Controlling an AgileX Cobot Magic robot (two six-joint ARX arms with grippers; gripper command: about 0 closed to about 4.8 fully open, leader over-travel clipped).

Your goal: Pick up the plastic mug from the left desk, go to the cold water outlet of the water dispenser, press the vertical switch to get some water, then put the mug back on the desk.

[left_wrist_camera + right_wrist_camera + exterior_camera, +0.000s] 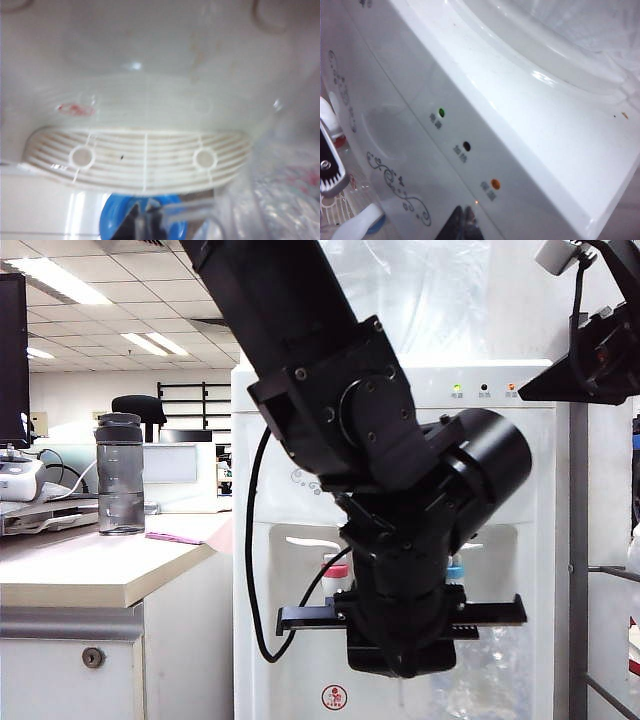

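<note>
The clear plastic mug [490,672] hangs low in the alcove of the white water dispenser [300,450], under the cold water outlet [455,570] with its blue collar. My left gripper [400,655] is shut on the mug's thin clear handle [192,212]; the rippled wall [282,200] shows beside it and a round blue object on the floor behind. The vertical switch [355,224] curves white over that collar. My right gripper [465,222] is shut and empty, its tips by the orange indicator light [495,183] on the dispenser's front; it sits high [527,394] in the exterior view.
The left desk [90,570] carries a smoky-grey bottle [120,475] and a pink slip [175,537]. A red-collared tap [337,570] stands left of the arm. The ribbed drip tray [145,160] lies under the taps. A black cable [250,570] loops off the left arm.
</note>
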